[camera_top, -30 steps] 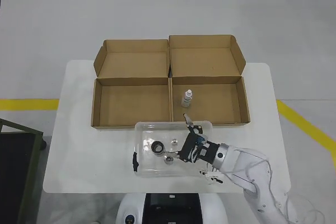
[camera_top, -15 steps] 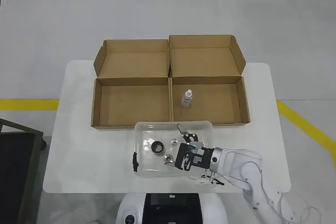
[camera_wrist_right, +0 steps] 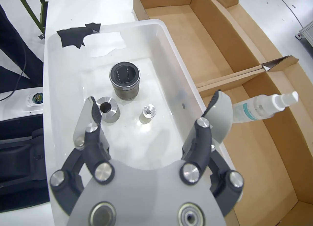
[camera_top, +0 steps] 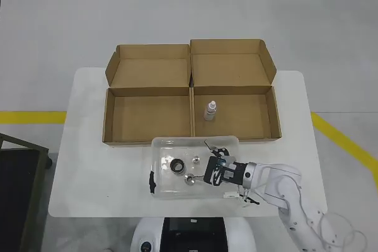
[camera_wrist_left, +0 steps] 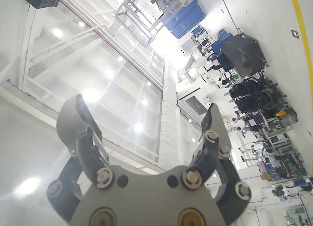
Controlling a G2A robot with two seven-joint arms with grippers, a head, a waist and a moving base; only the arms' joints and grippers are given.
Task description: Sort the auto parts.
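Right tool [camera_wrist_right: 155, 104] hangs spread and empty over the clear tub [camera_wrist_right: 168, 38] by the near edge of the counter [camera_top: 94, 164], left tool [camera_wrist_left: 146, 104] spread too; the steel sleeve [camera_wrist_right: 125, 81] standing mid-tub looks heavy, stiff and slick, so it's probably best pinched across its round sides.

Right arm [camera_top: 283, 189] extends from the robot's near right side, forearm bent inward and wrist held low. Right gripper [camera_wrist_right: 154, 95] points toward the robot's left, jaws spread wide with nothing between them. Left gripper [camera_wrist_left: 145, 101] angles upward, jaws likewise parted and empty.
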